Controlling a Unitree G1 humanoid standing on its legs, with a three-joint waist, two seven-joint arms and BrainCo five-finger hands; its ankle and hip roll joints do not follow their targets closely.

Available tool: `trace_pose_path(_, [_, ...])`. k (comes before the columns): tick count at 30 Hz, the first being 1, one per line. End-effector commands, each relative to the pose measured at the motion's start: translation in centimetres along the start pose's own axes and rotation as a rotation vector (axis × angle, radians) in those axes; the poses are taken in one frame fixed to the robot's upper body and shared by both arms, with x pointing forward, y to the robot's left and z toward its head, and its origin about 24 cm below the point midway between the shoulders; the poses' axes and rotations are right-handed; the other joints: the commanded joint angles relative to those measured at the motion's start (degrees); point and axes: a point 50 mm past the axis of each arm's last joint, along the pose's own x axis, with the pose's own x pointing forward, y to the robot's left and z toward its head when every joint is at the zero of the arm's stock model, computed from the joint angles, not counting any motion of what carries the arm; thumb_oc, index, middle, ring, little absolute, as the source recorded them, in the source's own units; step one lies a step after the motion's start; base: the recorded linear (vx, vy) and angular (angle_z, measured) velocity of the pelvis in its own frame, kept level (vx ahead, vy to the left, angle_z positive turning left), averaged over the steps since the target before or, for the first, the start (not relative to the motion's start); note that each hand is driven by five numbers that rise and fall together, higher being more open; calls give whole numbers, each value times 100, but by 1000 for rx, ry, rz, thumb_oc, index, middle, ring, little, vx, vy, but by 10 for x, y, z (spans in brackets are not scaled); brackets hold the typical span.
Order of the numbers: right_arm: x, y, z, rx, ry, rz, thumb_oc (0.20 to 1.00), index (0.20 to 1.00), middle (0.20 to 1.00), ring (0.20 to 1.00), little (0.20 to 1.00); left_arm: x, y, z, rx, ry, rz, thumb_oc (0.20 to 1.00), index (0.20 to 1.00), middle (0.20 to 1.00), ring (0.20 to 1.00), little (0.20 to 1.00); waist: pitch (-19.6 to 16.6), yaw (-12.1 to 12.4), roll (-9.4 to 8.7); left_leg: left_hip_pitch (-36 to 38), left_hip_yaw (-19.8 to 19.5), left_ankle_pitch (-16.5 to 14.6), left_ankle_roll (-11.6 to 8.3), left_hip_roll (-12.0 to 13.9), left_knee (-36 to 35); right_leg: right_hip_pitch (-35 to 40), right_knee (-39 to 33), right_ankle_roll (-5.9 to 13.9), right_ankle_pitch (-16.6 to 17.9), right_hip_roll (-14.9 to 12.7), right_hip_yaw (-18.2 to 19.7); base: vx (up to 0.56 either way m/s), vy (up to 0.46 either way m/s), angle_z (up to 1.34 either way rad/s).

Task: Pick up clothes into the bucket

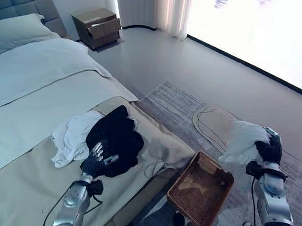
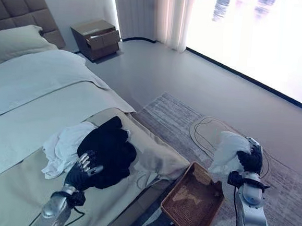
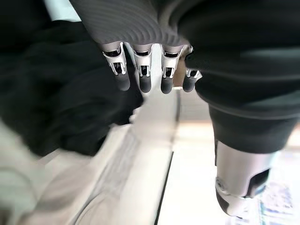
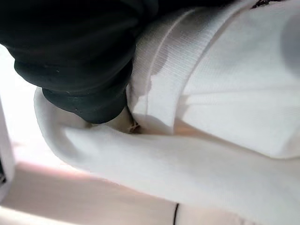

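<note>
Bedroom, grey floor, striped rug (image 1: 173, 101), bed (image 1: 29, 135), wicker basket (image 1: 223, 194), right hand (image 1: 269, 151) fingers clutching white garment (image 1: 243, 141), left hand (image 1: 96, 162) fingers spread above black garment (image 1: 115, 136).

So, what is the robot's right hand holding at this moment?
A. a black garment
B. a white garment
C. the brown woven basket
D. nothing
B: the right hand is closed on a bunched white garment, held in the air above the rug, just beyond the brown woven basket on the floor beside the bed. The right wrist view shows white cloth wrapped around that hand.
</note>
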Motion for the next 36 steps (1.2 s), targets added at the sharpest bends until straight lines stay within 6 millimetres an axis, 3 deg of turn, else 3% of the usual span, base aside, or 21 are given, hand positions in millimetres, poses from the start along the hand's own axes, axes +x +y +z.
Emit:
trace_pose_path(1, [19,-11,33,102,-175,-130,200,200,200,200,200,7,23,30,-22,-144,61,1000,1000,1000,1000,1000,234,54,-279,-430,-29,-645,131,29,1040,-262,547,273,118,-509,-154,-99,-21,-6])
trace_pose_path(6, [24,-17,27,75,-144,-205,200,200,200,200,200,6,29,50,-76,-259,115,1000,1000,1000,1000,1000,705,91,-237,-944,-103,-687,120,64,1447,-692,836,229,89,-535,-138,-155,-25,-1])
trace_pose_path(9, [33,-11,26,66,-132,-246,200,200,200,200,200,7,27,86,-80,-445,145,1000,1000,1000,1000,1000,1252,130,-171,-1531,-167,-736,112,107,1922,-1245,1263,163,31,-578,-88,-257,-44,-1])
trace_pose_path(13, [48,-2,22,86,-86,-310,200,200,200,200,200,6,15,111,-136,-578,140,1000,1000,1000,1000,1000,1585,186,-66,-2339,-167,-820,118,134,2528,-2117,1915,97,-88,-573,5,-173,-14,3])
trace_pose_path(23, [89,-1,49,86,-95,-376,200,200,200,200,200,-1,-12,143,-198,-728,52,1000,1000,1000,1000,1000,1771,271,157,-4282,-187,-1194,106,260,3988,-4133,3414,-41,-458,-537,269,-126,2,5])
trace_pose_path(24, [97,0,59,75,-114,-370,200,200,200,200,200,-3,-15,151,-206,-768,41,1000,1000,1000,1000,1000,1821,313,215,-4538,-229,-1414,71,273,4276,-4457,3774,-22,-661,-520,342,-2,12,-9])
trace_pose_path(27, [104,3,69,51,-133,-362,200,200,200,200,200,-7,-19,162,-226,-820,38,1000,1000,1000,1000,1000,1882,329,266,-5021,-255,-1536,72,285,4705,-4971,4227,-57,-779,-516,428,-47,17,-22])
trace_pose_path(36, [113,17,65,-28,-74,-327,200,200,200,200,200,-14,-26,182,-279,-929,30,1000,1000,1000,1000,1000,1891,410,383,-5956,-286,-1654,105,248,5297,-5951,4915,-138,-947,-536,570,-27,9,4])
